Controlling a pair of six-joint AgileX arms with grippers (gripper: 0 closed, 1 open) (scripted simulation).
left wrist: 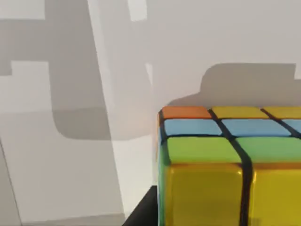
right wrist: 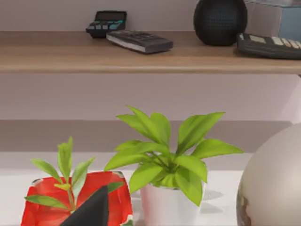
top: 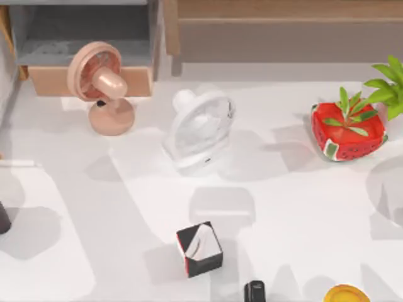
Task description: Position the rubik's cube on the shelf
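Observation:
The rubik's cube [left wrist: 230,165] looms very close in the left wrist view, with yellow, green, blue and orange squares split by dark lines, over the white table. A black part of my left gripper [left wrist: 141,213] shows right beside the cube's edge. The shelf [top: 283,22] is the wide light-brown wooden unit along the back right of the table; in the right wrist view its plank [right wrist: 94,59] carries several dark items. A dark part of my right gripper [right wrist: 91,211] shows in front of the red pot.
A pink fan [top: 101,85], a white fan [top: 200,129] and a black box with a white top [top: 199,248] stand mid-table. A red pot [top: 346,131] and a leafy plant [right wrist: 164,155] sit at the right. A blue-grey compartment [top: 82,31] is at the back left.

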